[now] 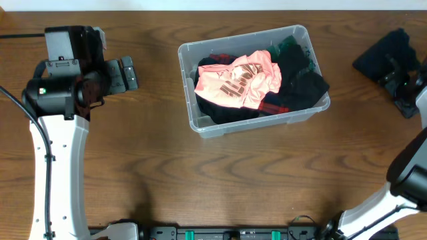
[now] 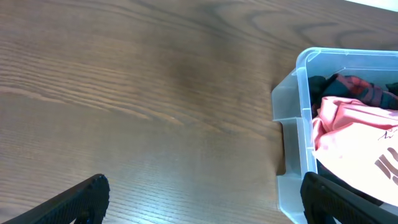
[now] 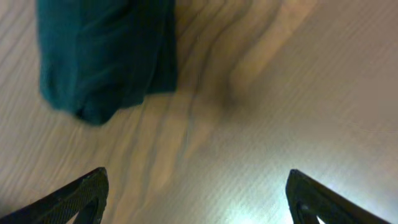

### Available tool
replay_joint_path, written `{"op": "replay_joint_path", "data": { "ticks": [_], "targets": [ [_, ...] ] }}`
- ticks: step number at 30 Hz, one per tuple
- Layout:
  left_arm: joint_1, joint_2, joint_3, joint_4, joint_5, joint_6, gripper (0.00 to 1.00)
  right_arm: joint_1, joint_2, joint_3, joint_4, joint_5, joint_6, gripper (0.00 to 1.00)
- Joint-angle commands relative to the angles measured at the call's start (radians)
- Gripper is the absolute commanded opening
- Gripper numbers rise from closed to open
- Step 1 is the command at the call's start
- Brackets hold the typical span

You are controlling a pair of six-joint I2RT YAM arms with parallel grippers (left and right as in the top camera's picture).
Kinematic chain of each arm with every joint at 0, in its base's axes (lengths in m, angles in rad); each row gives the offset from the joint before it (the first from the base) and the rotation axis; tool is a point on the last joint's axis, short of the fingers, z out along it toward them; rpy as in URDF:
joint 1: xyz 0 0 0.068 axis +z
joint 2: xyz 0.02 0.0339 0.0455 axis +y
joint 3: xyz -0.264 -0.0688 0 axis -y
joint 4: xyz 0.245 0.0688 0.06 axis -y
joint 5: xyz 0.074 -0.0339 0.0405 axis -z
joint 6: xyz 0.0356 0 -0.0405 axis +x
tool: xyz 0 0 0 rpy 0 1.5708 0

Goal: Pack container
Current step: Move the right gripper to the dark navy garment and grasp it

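Brown wood-grain tabletop (image 1: 200,187) fills all three views, bare apart from the bin and one loose garment. From its wrist camera, the right gripper (image 3: 194,180) hangs just above the wood with its two black fingers spread wide and nothing between them. A crumpled dark teal cloth (image 3: 99,56) lies on the table just ahead of it and to one side, not touching either finger. The left gripper (image 2: 205,183) is likewise wide open and empty, poised over bare wood at the left of the table, near the short end of the large rectangular clear plastic container (image 1: 253,123). That container sits at the middle of the far half of the table, well apart from the right gripper. It is already heaped with clothing, a pink printed shirt (image 1: 240,80) on top of black, red-checked and green pieces. The step in hand looks like fetching the last loose garment. The next move calls for the right gripper to shift over the teal cloth, come down on a raised fold and pinch it, then carry it across to the bin.
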Motion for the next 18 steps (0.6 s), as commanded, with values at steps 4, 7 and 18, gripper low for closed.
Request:
{"op": "replay_joint_path", "data": {
  "ticks": [4, 7, 18],
  "targets": [
    [0.003, 0.011, 0.001, 0.0, 0.003, -0.002, 0.98, -0.022, 0.137, -0.019, 0.203, -0.158, -0.008, 0.91],
    [0.003, 0.011, 0.001, 0.001, 0.003, -0.002, 0.98, -0.021, 0.201, -0.019, 0.32, -0.214, -0.008, 0.91],
    [0.003, 0.011, 0.001, 0.001, 0.003, -0.002, 0.98, -0.019, 0.444, -0.019, 0.675, -0.279, 0.14, 0.81]
  ]
}}
